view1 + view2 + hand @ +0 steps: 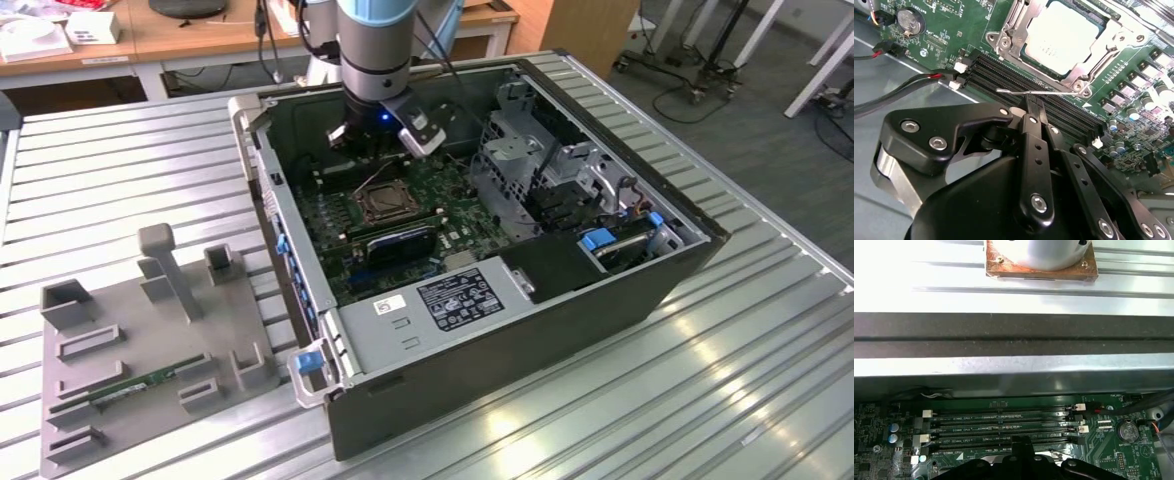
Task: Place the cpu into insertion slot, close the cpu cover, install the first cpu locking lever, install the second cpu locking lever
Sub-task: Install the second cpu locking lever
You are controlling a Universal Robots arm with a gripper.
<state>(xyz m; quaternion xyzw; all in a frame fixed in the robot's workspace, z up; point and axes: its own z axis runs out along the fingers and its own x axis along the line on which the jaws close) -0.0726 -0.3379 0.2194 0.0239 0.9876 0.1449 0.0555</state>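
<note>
The cpu [1064, 32] lies flat in the insertion slot [387, 202], silvery face up. The cpu cover [1106, 45] is down around it as a metal frame. A thin wire locking lever [1054, 92] stands off the board between the socket and the black memory slots [1004, 70]. My gripper [1032, 100] is shut, its narrow tips right against that lever from the memory-slot side. In the exterior view the gripper [368, 160] hangs inside the open case just behind the socket. In the first wrist view the gripper [1021, 444] sits above the memory slots [1004, 422].
The open computer case [287, 190] walls in the board; a drive cage [534, 170] and power supply [441, 300] crowd the exterior view's right and front. Red-black cables [904, 85] run beside the board. A grey fixture tray [80, 420] holds a memory stick [140, 385]. My arm's base, on a copper-coloured plate, stands outside the case.
</note>
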